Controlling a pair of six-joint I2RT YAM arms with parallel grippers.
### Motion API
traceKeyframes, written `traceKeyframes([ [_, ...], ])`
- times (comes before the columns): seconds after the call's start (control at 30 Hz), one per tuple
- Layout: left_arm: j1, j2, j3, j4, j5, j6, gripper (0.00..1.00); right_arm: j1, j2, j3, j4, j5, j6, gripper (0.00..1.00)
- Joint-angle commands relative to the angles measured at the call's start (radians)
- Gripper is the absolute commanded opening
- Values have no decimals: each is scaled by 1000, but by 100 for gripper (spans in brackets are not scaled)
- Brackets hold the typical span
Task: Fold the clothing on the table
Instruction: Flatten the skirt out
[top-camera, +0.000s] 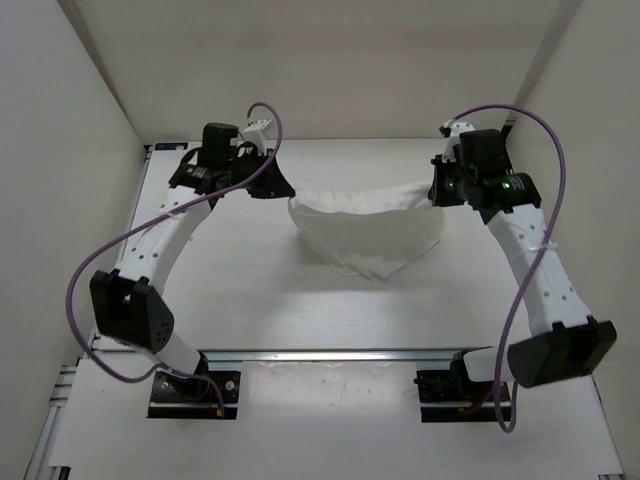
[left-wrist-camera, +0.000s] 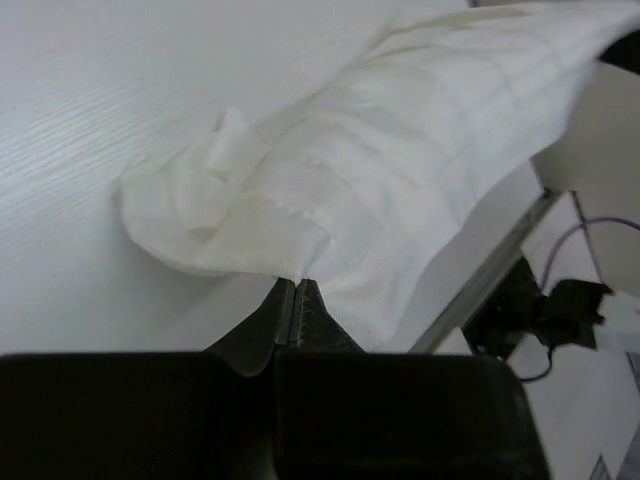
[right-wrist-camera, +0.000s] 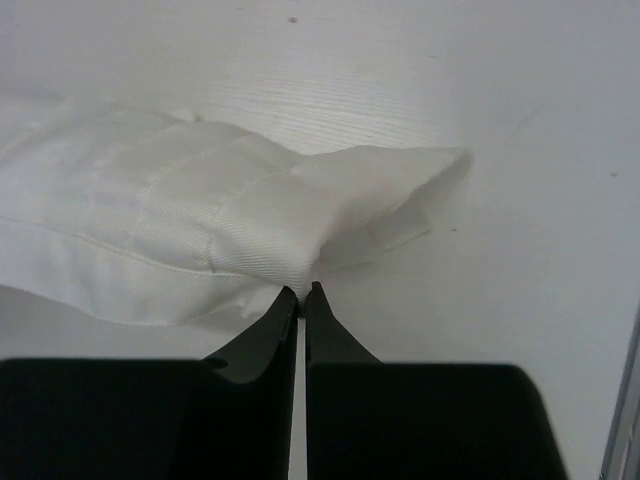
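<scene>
Left fingers (left-wrist-camera: 268, 325), right fingers (right-wrist-camera: 276, 325) clamped on clothing (top-camera: 365, 235) corners; arms (top-camera: 160, 240) stretched forward.

Both arms reach out over the table with elbows flared wide, the left arm (top-camera: 165, 240) bowing left and the right arm (top-camera: 530, 260) bowing right. The wrists turn in toward each other. The left gripper (left-wrist-camera: 296, 286) has its jaws pressed together, pinching one edge of the clothing (left-wrist-camera: 400, 180). The right gripper (right-wrist-camera: 303, 291) is clamped just as tight on the opposite end.
</scene>
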Motion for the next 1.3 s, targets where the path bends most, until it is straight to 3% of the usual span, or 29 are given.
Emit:
traceKeyframes([
  [0.0, 79, -179, -125, 125, 407, 90, 0, -16, -198, -48, 67, -321, -153, 0],
  [0.1, 107, -273, -246, 329, 705, -54, 0, 5, -330, -114, 113, -523, -178, 0],
  [0.17, 91, -316, -282, 465, 817, -162, 0, 26, -382, -97, 109, -571, -167, 0],
  [0.23, 56, -340, -320, 648, 891, -367, 0, 54, -421, -76, 99, -568, -158, 0],
  [0.27, 48, -354, -357, 840, 939, -441, 0, 71, -426, -48, 81, -562, -152, 0],
  [0.3, 32, -357, -425, 1140, 950, -659, 0, 74, -433, -36, 75, -559, -141, 0],
  [0.33, 38, -360, -475, 1364, 954, -1010, 0, 74, -424, -18, 49, -554, -143, 0],
  [0.37, 41, -343, -562, 1878, 932, -1203, 0, 66, -418, -11, 31, -553, -143, 0],
  [0.4, 71, -334, -602, 2013, 918, -1353, 0, 54, -401, -17, 27, -554, -140, 1],
  [0.43, 100, -345, -607, 1900, 908, -1193, 0, 46, -392, -54, 23, -542, -128, 0],
  [0.47, 104, -343, -606, 1613, 899, -1097, 0, 27, -387, -85, 35, -550, -114, 0],
  [0.5, 134, -343, -612, 1490, 858, -990, 0, -8, -374, -106, 46, -551, -98, 0],
  [0.57, 186, -304, -638, 1421, 808, -933, 0, -65, -328, -213, 99, -570, -59, 0],
  [0.67, 222, -203, -620, 1177, 706, -796, 0, -116, -237, -263, 124, -486, -43, 0],
  [0.77, 229, -48, -465, 809, 535, -525, 0, -151, -14, -168, 92, -355, -54, 0],
  [0.83, 202, 75, -208, 468, 351, -380, 0, -181, 110, -36, 51, -237, -42, 0],
  [0.87, 190, 145, -146, 404, 300, -324, 0, -184, 181, 61, 26, -152, -32, 0],
  [0.93, 183, 212, 68, 346, 200, -337, 0, -165, 247, 214, 7, -18, -32, 0],
  [0.97, 189, 233, 103, 368, 188, -364, 0, -152, 269, 302, 6, 66, -46, 0],
  [1.07, 206, 240, 288, 423, 108, -409, 0, -141, 257, 390, 38, 162, 1, 0],
  [1.2, 222, 200, 378, 379, 60, -347, 0, -83, 164, 331, 95, 251, -32, 0],
  [1.27, 231, 172, 288, 404, 95, -352, 0, -84, 128, 274, 104, 208, -37, 0],
])
